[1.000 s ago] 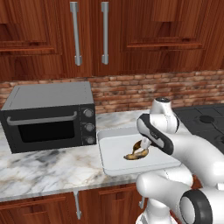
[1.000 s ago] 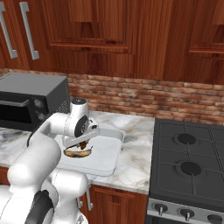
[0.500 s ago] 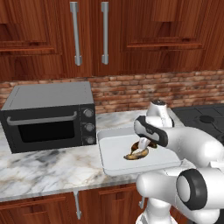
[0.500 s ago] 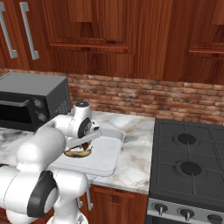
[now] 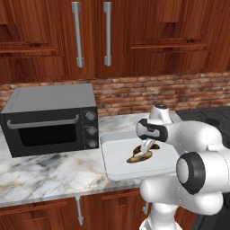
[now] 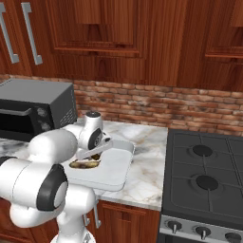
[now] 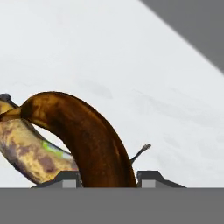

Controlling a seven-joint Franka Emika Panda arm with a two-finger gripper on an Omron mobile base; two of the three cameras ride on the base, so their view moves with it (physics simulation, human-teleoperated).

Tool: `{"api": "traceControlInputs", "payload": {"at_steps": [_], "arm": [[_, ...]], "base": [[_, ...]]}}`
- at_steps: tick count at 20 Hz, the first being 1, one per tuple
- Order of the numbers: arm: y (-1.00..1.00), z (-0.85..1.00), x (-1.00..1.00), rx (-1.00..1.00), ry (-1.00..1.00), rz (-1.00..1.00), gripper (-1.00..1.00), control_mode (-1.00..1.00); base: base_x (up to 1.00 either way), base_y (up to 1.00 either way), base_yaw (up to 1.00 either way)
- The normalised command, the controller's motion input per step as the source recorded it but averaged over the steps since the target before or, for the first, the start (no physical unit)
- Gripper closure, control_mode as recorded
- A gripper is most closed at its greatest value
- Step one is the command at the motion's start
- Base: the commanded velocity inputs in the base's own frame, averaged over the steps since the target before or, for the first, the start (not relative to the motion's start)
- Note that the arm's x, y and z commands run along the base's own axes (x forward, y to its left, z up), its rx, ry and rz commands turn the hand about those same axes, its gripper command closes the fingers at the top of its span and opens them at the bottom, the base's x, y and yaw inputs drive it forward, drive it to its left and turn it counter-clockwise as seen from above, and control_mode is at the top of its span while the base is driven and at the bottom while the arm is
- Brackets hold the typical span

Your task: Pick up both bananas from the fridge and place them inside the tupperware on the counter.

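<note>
The gripper (image 7: 108,178) hangs low over the tupperware (image 5: 117,162), centre right of the left base frame. In the hand view the jaws stand narrow, one on each side of a dark brown banana (image 7: 83,135); whether they press it I cannot tell. A second, yellower banana (image 7: 26,146) lies touching it at lower left. Both sit in the tray on the marble bench (image 5: 49,173), beside the black microwave (image 5: 49,119)
</note>
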Motion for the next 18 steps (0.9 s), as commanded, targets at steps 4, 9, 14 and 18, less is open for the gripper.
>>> {"api": "traceControlInputs", "payload": {"at_steps": [4, 9, 14, 18], "arm": [[0.0, -0.31, 0.0, -0.01, 0.0, 0.0, -1.0, -1.0], [0.0, -0.09, -0.11, 0.0, 0.0, -0.04, -1.0, -1.0], [0.0, 0.13, -0.3, 0.0, 0.0, -0.14, -1.0, -1.0], [0.0, 0.42, -0.35, 0.0, 0.0, -0.08, -1.0, -1.0]], "base": [[0.0, 0.0, 0.0], [0.0, 0.0, 0.0], [0.0, 0.0, 0.0], [0.0, 0.0, 0.0]]}}
